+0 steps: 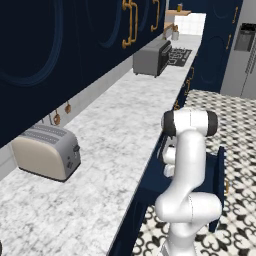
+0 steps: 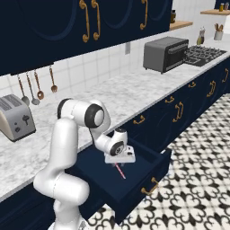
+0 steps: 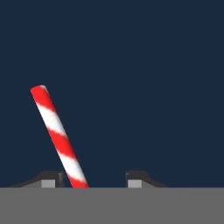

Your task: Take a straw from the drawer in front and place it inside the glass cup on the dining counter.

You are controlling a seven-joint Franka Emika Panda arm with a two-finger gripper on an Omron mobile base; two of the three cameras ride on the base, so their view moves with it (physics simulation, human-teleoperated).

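gripper (image 3: 92, 179) low in open navy box drawer (image 2: 148, 168); jaws astride red-white striped straw (image 3: 59, 135), grip undeterminable | straw: light, thin, smooth, may roll; pinch mid-length

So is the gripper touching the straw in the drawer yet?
Cannot tell. In the hand view the straw runs down close beside one fingertip, with a clear gap to the other, but the contact point is hidden at the bottom edge.
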